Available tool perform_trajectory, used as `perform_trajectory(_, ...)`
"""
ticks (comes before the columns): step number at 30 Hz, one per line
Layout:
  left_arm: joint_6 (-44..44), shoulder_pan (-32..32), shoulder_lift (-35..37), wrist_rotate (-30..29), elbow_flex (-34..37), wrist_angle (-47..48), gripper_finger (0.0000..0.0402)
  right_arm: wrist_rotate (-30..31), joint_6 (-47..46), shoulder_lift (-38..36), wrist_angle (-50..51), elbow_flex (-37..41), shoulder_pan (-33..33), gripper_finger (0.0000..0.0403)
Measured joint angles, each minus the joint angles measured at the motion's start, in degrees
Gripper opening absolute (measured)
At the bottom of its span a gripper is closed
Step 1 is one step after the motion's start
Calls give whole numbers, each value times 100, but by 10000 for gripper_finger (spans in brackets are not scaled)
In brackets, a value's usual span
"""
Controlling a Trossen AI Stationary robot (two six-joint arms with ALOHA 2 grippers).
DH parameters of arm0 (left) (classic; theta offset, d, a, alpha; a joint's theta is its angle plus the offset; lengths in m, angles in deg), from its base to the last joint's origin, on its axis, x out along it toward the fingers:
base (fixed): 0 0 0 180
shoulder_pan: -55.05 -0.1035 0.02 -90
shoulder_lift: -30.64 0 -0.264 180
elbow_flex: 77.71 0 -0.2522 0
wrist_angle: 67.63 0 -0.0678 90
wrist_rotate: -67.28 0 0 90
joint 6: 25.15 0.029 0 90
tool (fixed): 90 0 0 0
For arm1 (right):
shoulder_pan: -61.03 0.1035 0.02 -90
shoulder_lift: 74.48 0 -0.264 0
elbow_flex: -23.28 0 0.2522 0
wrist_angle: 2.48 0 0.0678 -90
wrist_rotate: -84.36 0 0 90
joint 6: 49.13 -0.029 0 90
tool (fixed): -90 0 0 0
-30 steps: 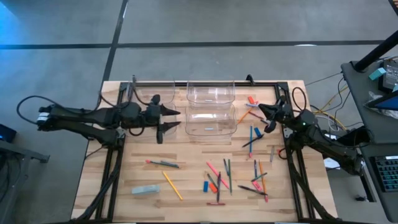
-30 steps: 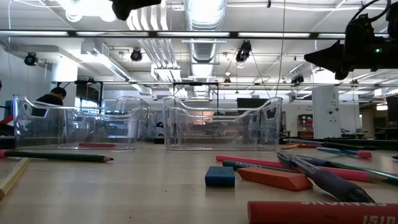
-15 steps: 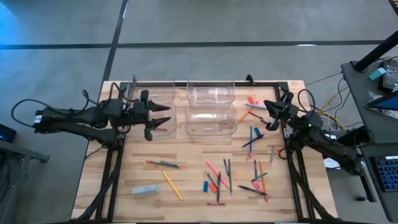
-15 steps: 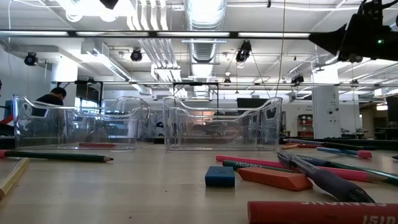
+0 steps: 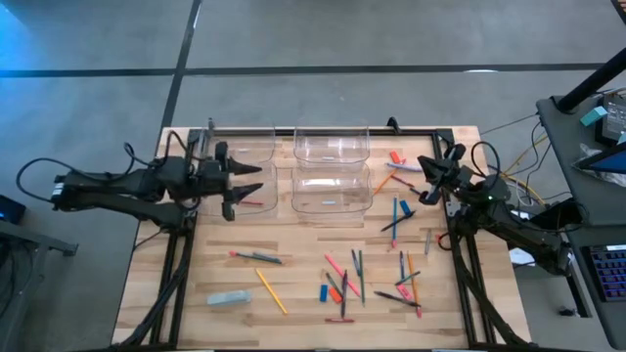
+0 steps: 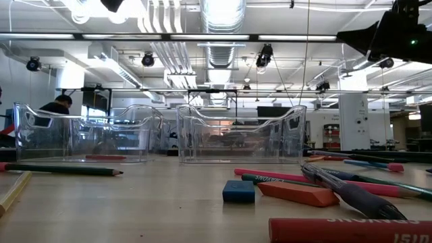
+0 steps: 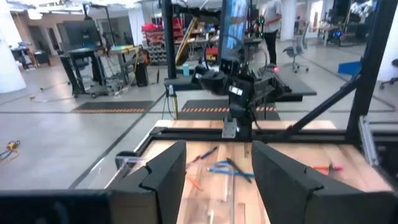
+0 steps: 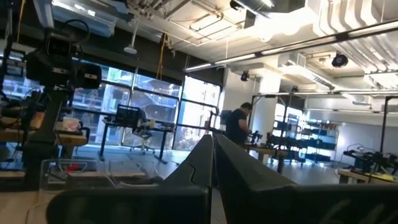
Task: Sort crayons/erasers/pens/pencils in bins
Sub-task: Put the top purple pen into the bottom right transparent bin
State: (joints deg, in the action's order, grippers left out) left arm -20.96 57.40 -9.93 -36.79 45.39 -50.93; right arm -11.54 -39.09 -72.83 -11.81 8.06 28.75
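Hovering with nothing held, dark fingers spread partly apart: the left claw [image 5: 246,188], hanging above the near-left of four clear plastic rectangular bins [image 5: 250,192] at the back left of the pale wooden worktop [image 5: 196,264]. Hovering over the back right corner, fingers pressed tight together and holding nothing: the right claw [image 5: 423,183], its fingers [image 8: 208,165] meeting edge to edge in the right wrist view. Lying inside that near-left bin, a single red stick [image 5: 250,202]. Standing behind it, a second bin [image 5: 243,145]; sitting to their right, one behind the other, two more bins [image 5: 331,166]. Lying scattered below the right claw, several loose sticks, among them a blue pencil [image 5: 394,212] and a red crayon [image 5: 396,156] near the back rail. Spreading across the front middle, a jumble of pens, pencils and crayons [image 5: 372,279], with a small blue eraser block [image 5: 324,291] among them. Resting further left, a long yellow pencil [image 5: 271,290], a dark pen [image 5: 256,257] and a pale blue-grey rectangular block [image 5: 228,297], all well apart from the bins. Showing close up in the low view, the same blue eraser [image 6: 238,192] beside an orange-red crayon [image 6: 297,194].
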Motion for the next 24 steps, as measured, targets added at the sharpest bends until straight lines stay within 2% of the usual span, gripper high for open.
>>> perform_trajectory(5, 414, -8, -195, -1008, 160, -407, 166, 186, 315, 0, -297, -2, -2, 9)
perform_trajectory(8, 538, -8, -352, -1422, 193, -474, 166, 365, -71, 0, -470, -17, -2, 9)
perform_trajectory(10, 802, -8, -474, -1527, 193, -675, 166, 440, -380, 3, -231, -155, -2, 9)
perform_trajectory(13, 889, -8, -552, -1549, 151, -708, 166, 449, -219, 147, 726, -655, -2, 9)
perform_trajectory(16, 1082, -8, -601, -1553, 81, -764, 166, 562, -33, 536, 1765, -1313, -2, 9)
perform_trajectory(21, 1394, -13, -636, -1578, 112, -1143, 166, 1543, -428, 1618, 2503, -2104, -3, 9)
perform_trajectory(24, 1508, -13, -700, -1597, 114, -1245, 166, 1855, -600, 2459, 2809, -2406, -2, 9)
